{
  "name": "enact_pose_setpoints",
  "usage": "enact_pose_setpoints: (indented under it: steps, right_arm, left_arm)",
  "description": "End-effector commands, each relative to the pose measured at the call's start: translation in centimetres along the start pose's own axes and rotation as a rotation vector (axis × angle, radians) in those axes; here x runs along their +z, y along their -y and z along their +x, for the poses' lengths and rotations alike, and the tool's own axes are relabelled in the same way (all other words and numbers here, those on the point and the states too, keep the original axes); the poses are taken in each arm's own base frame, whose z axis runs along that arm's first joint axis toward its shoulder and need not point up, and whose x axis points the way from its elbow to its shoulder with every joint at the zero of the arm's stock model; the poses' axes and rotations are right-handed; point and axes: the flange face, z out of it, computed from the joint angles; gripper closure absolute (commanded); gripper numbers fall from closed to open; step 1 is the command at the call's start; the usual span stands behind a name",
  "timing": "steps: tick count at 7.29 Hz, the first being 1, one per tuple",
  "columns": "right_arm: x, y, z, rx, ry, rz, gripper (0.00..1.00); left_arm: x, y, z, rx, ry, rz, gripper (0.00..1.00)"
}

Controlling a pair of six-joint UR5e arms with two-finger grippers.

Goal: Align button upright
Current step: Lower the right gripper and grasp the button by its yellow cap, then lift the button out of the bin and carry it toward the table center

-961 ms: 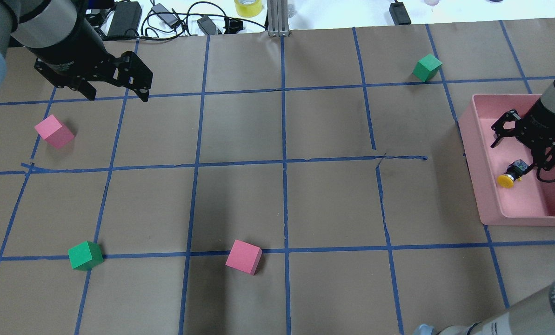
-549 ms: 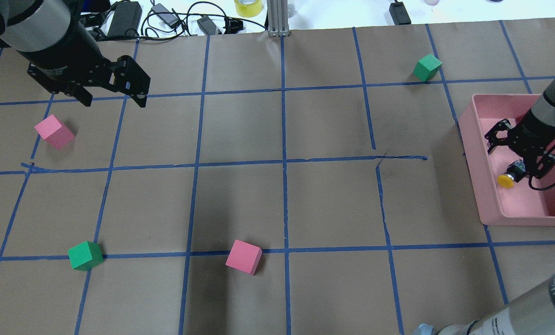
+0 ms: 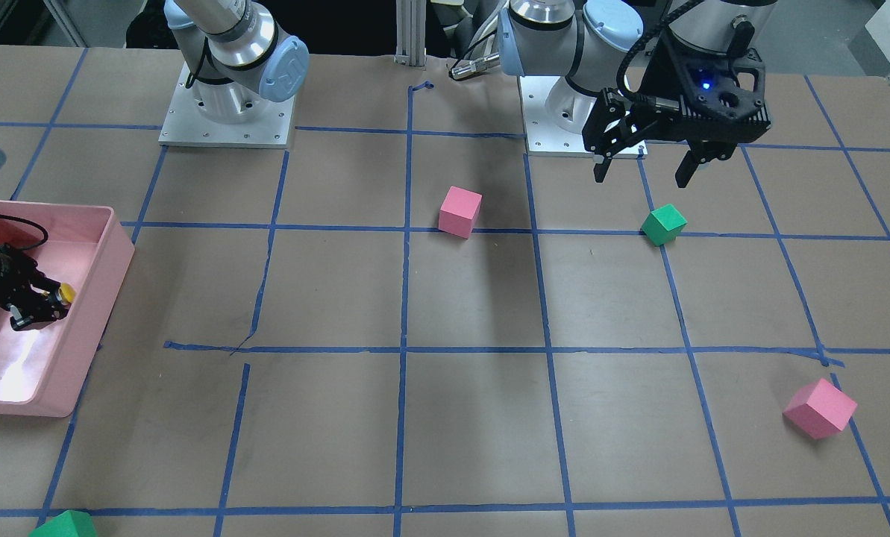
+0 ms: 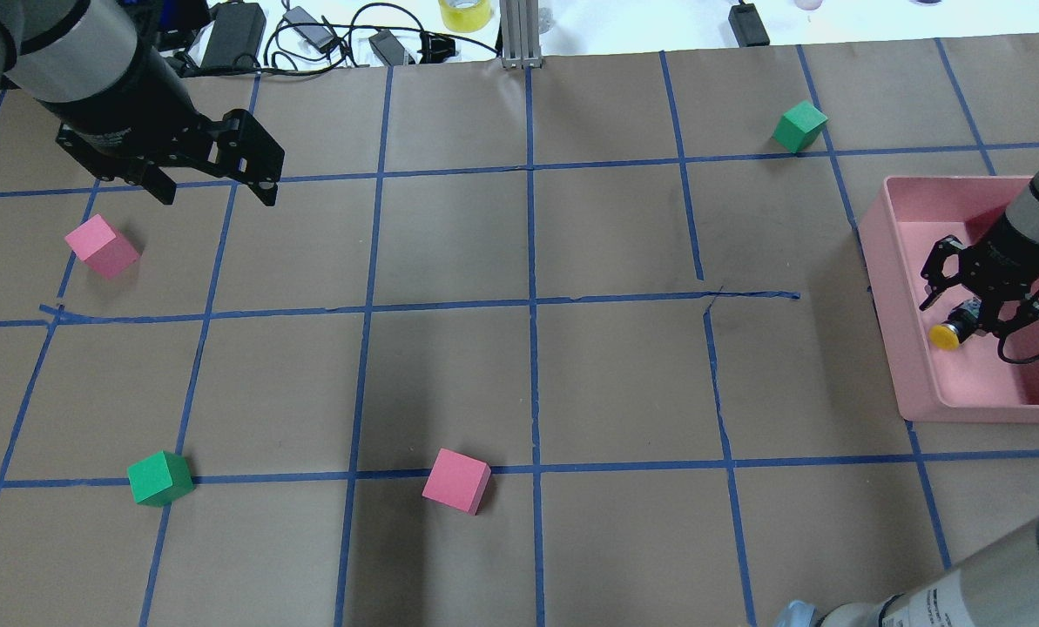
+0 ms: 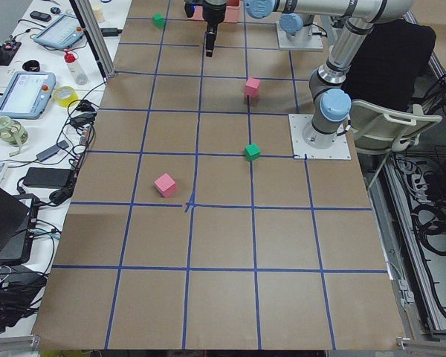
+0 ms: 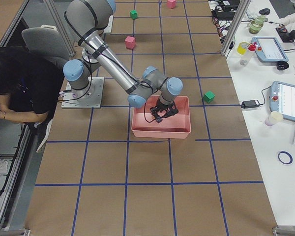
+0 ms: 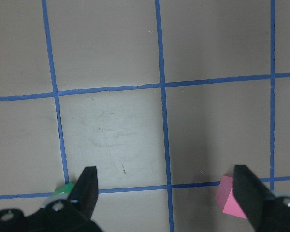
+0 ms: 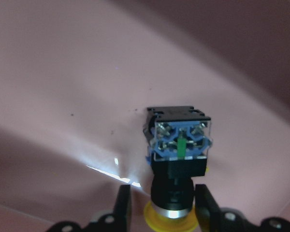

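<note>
**Ana:** Where does the button (image 8: 180,145) sit?

**Ben:** It lies on its side on the floor of the pink tray (image 4: 981,411), and the tray stands at the right edge of the counter (image 4: 449,252). The button is close to the tray's left wall but apart from it. Its yellow cap points left and a little toward the near side. The clear terminal base points the opposite way.

**Ana:** What are the right fingers (image 8: 206,212) doing?

**Ben:** They reach down into the tray and straddle the button's black neck, just behind the cap. In the wrist view one finger touches the neck. A narrow strip of tray floor shows between the neck and the other finger. They are slightly parted around the button, not clamped on it.

**Ana:** And the left fingers (image 7: 87,191)?

**Ben:** They are spread wide and hold nothing. They hang high over the left half of the counter, pointing down. Between them the wrist view shows only brown paper and blue tape lines. A green corner shows beside one fingertip and a pink corner beside the other.

**Ana:** What else is on the counter?

**Ben:** There are four cubes, all well apart from one another. The left pink cube (image 4: 101,246) sits at the left edge. The middle pink cube (image 4: 456,481) touches a tape line on the near side. The near green cube (image 4: 160,478) is at the near left. The far green cube (image 4: 799,126) lies beyond the tray's far left corner.
</note>
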Motion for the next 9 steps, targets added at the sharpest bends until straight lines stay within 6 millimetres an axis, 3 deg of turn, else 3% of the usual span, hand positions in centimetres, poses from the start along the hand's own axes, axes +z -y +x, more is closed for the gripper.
enact_pose_setpoints:
  steps: [1,3,7,9]
  right_arm:
    - [-1.5,0.2,-0.1,0.000,0.031,0.020,1.00]
    - [-4.4,-0.5,0.3,0.009,0.058,0.067,1.00]
    - [-12.3,-0.1,0.4,0.008,0.060,0.105,1.00]
    - [-14.2,-1.4,-0.1,-0.022,0.067,0.124,1.00]
  left_arm:
    - [0.5,0.5,0.2,0.005,0.002,-0.007,0.00]
    - [0.9,0.4,2.8,0.053,0.013,0.000,0.00]
    - [0.8,0.3,2.8,0.065,0.035,0.006,0.00]
    - [0.9,0.3,2.6,0.058,0.030,0.003,0.00]
